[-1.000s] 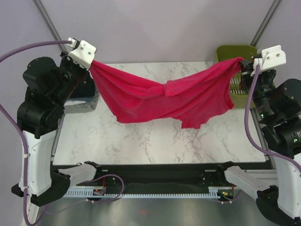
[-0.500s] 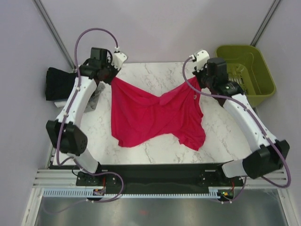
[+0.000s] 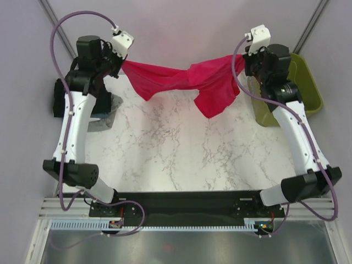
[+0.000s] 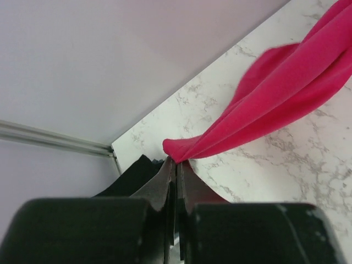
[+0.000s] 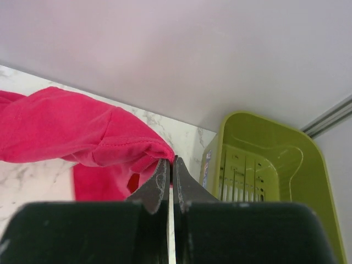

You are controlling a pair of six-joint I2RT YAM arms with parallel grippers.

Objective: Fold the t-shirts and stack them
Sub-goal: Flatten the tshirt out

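1. Crimson-pink t-shirt (image 3: 184, 82): hung twisted between both grippers, sagging lowest beside the right one, clear of the marble table (image 3: 181, 154).
2. Left gripper (image 4: 176, 163), right gripper (image 5: 171, 160): clamped on shirt edges.
3. Step, judged: spreading before the fold. Next: untwist, lower flat.

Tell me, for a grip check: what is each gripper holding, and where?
Both pinch the pink t-shirt, strung between them: left gripper on one bunched end, right gripper on the opposite end's stitched hem.

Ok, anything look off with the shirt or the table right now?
The pink t-shirt hangs bunched and twisted between the left end effector and right end effector, not spread flat, a loose flap drooping toward the right. Nothing spilled or damaged.
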